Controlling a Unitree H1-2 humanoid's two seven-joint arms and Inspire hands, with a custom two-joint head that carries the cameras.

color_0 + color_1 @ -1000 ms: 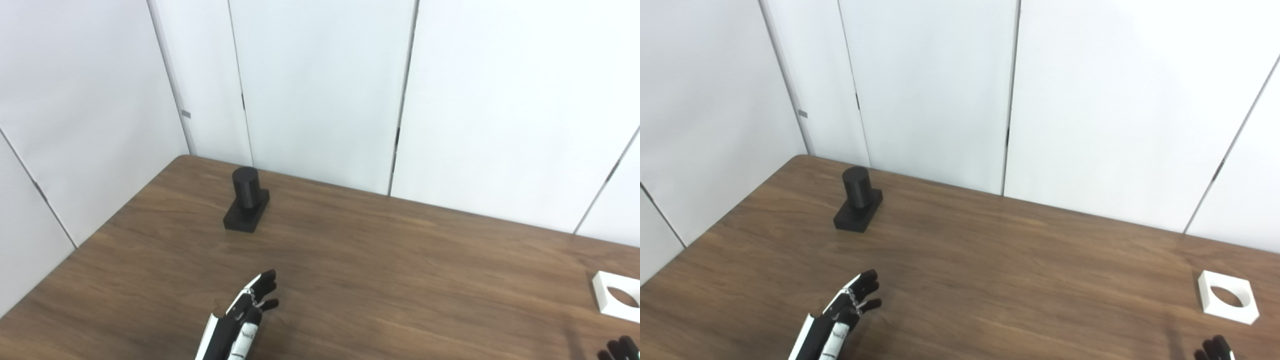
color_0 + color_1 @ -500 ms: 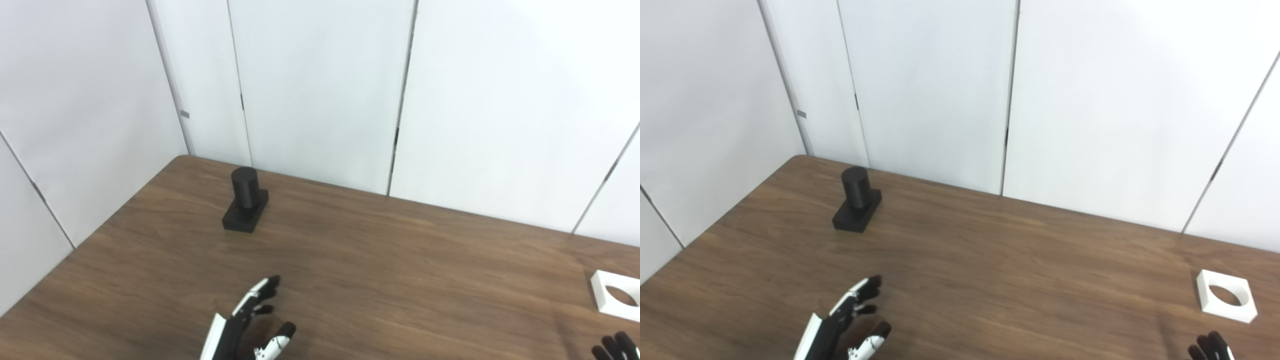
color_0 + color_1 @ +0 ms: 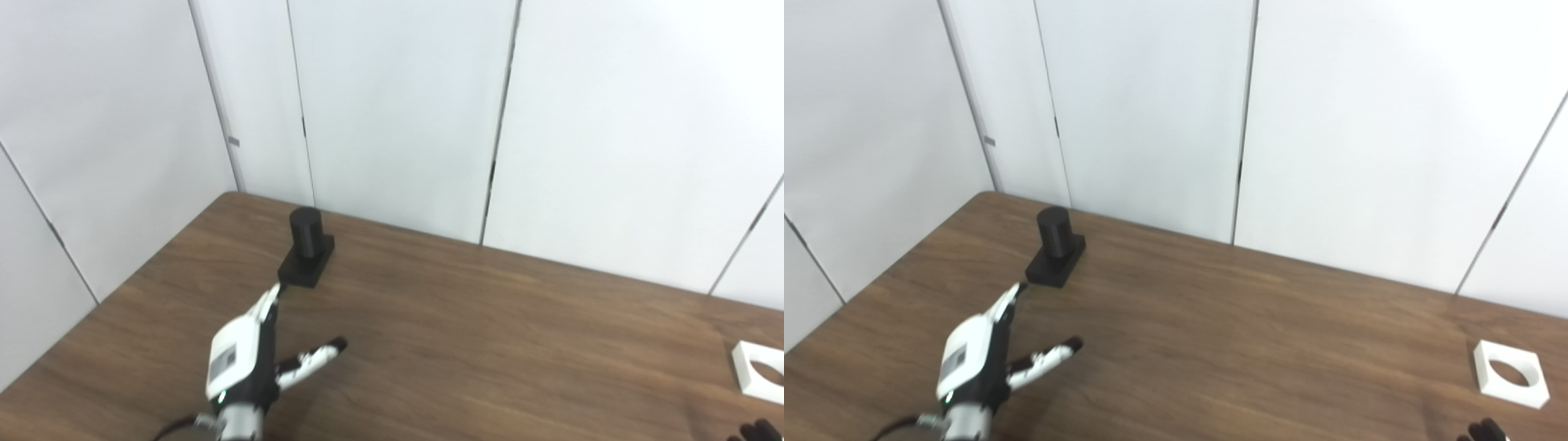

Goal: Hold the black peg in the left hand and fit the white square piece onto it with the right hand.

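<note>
The black peg (image 3: 305,230), a short cylinder on a black rectangular base, stands upright near the table's far left corner. My left hand (image 3: 248,354) is raised over the table in front of it, open, fingers stretched toward the base and thumb spread to the right; it holds nothing. Its fingertips (image 3: 1012,295) appear just short of the base. The white square piece (image 3: 1511,382) with a round hole lies flat near the table's right edge. Only the dark fingertips of my right hand (image 3: 1481,431) show at the bottom right corner, nearer than the white piece.
The brown wooden table (image 3: 490,331) fills the lower half of both views. White wall panels (image 3: 398,110) stand close behind the table and along its left side. The table's left edge runs diagonally beside my left arm.
My left hand has risen and reached forward toward the black peg, fingers now spread open. The right hand has sunk lower at the bottom edge. The camera shifted slightly.
</note>
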